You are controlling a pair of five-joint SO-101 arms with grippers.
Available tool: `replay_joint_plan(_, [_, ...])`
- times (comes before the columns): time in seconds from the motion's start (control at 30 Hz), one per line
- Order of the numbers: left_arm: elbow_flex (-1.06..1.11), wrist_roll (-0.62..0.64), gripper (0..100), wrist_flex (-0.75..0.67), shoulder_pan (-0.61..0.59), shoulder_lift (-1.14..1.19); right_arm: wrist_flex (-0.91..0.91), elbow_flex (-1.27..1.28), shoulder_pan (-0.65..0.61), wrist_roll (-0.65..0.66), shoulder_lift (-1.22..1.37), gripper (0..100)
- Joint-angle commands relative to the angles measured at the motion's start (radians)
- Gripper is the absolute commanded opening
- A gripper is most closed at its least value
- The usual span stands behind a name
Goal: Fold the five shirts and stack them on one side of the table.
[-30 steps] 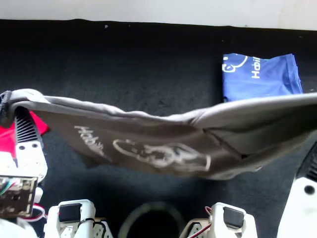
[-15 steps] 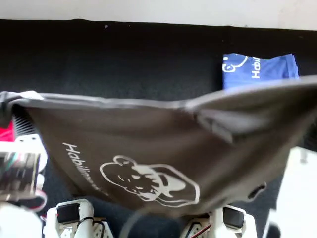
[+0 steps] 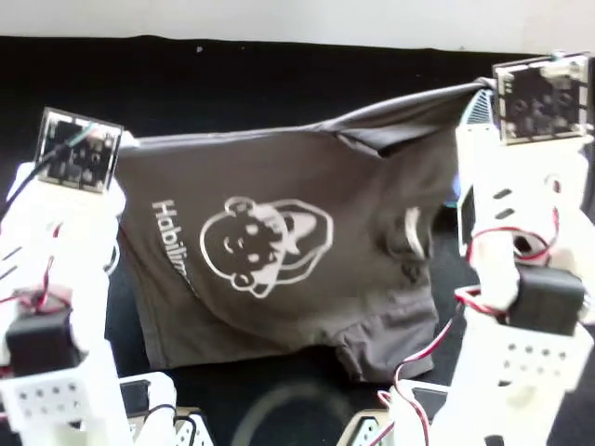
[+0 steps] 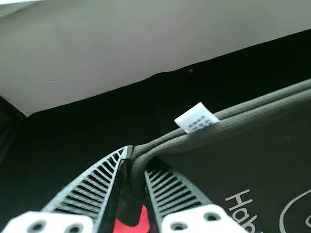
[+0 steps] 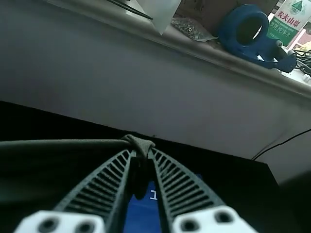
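A grey shirt (image 3: 279,251) with a white cartoon print hangs spread in the air between my two raised arms. My left gripper (image 3: 128,141) is shut on one top corner, and its wrist view shows the fingertips (image 4: 130,154) pinching the hem of the grey shirt (image 4: 243,155) near a white label (image 4: 196,118). My right gripper (image 3: 479,93) is shut on the other top corner, where a bunched bit of grey shirt (image 5: 138,143) sits between its tips. Blue cloth (image 5: 146,204) lies on the table below the right gripper. A bit of red cloth (image 4: 138,218) shows under the left gripper.
The black table mat (image 3: 279,84) runs to a pale wall (image 3: 279,19) at the far edge. The arm bases (image 3: 139,400) stand along the near edge. The shirt's lower hem (image 3: 279,339) hangs near them.
Both arms have come down and carried the grey shirt toward the far side. It now hangs flatter, print facing the camera, and covers the folded blue shirt.
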Motion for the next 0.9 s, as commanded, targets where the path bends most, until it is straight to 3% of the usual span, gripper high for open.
replay_joint_plan(0.0, [-0.102,0.002,1,-0.068,-0.005,0.174,-0.13,0.042,-0.002,0.012,0.035,0.6])
replay_joint_plan(0.2, [-0.438,0.003,1,-0.055,-0.005,0.536,-0.142,-0.125,-0.002,0.008,0.246,0.6])
replay_joint_plan(0.43, [-0.748,0.003,1,0.032,0.001,0.865,-0.012,-0.39,-0.064,0.006,0.529,0.6])
replay_joint_plan(0.87, [-0.753,0.003,1,0.032,0.033,1.161,0.188,-0.524,-0.166,0.005,0.849,0.6])
